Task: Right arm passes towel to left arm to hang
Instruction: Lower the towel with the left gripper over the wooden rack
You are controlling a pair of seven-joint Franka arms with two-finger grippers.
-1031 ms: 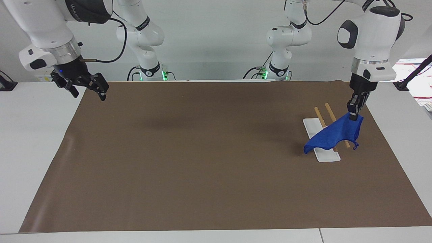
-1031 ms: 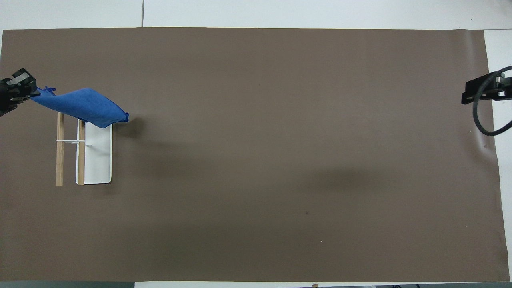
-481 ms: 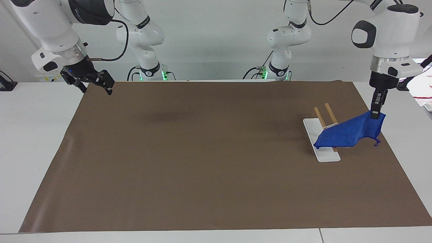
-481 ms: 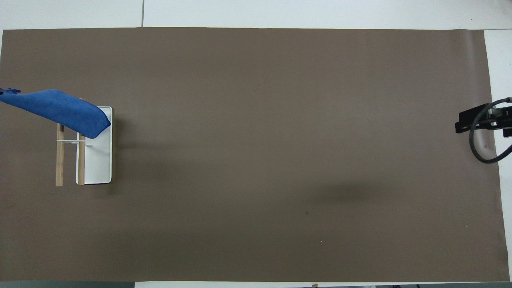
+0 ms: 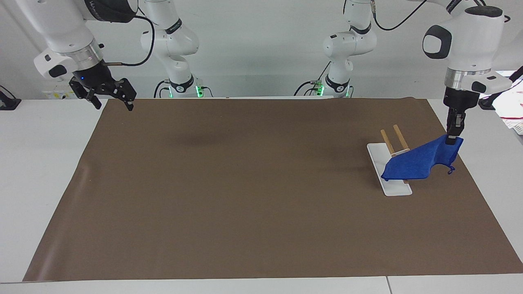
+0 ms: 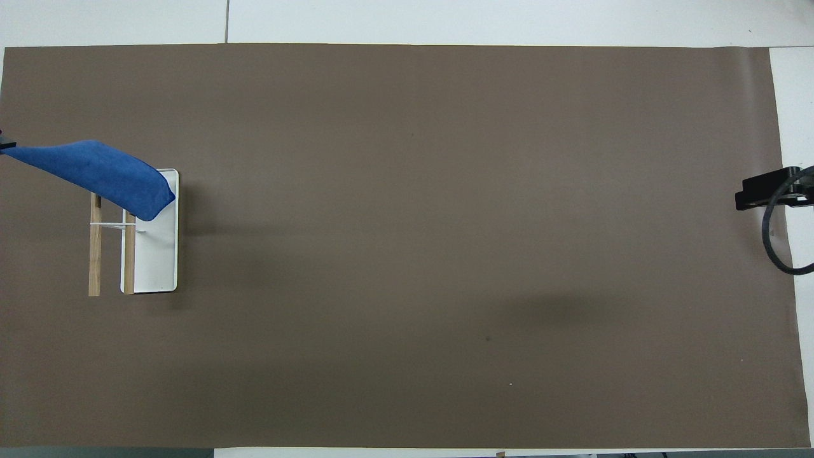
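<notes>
A blue towel (image 5: 421, 161) (image 6: 95, 173) drapes over the two wooden bars of a small rack (image 5: 395, 141) (image 6: 112, 245) on a white base at the left arm's end of the table. My left gripper (image 5: 451, 140) is shut on the towel's upper corner, holding it up beside the rack; in the overhead view only a sliver of that gripper shows at the frame's edge. My right gripper (image 5: 110, 100) (image 6: 760, 191), with its blue light, hangs open and holds nothing above the mat's corner at the right arm's end.
A brown mat (image 5: 253, 196) covers most of the white table. Two slimmer white arms with green base lights (image 5: 179, 49) stand at the robots' edge. Papers (image 5: 510, 102) lie off the mat at the left arm's end.
My left gripper carried the towel's corner outward, away from the table's middle, dragging the cloth across the rack bars. My right gripper drew back a little toward its corner of the mat.
</notes>
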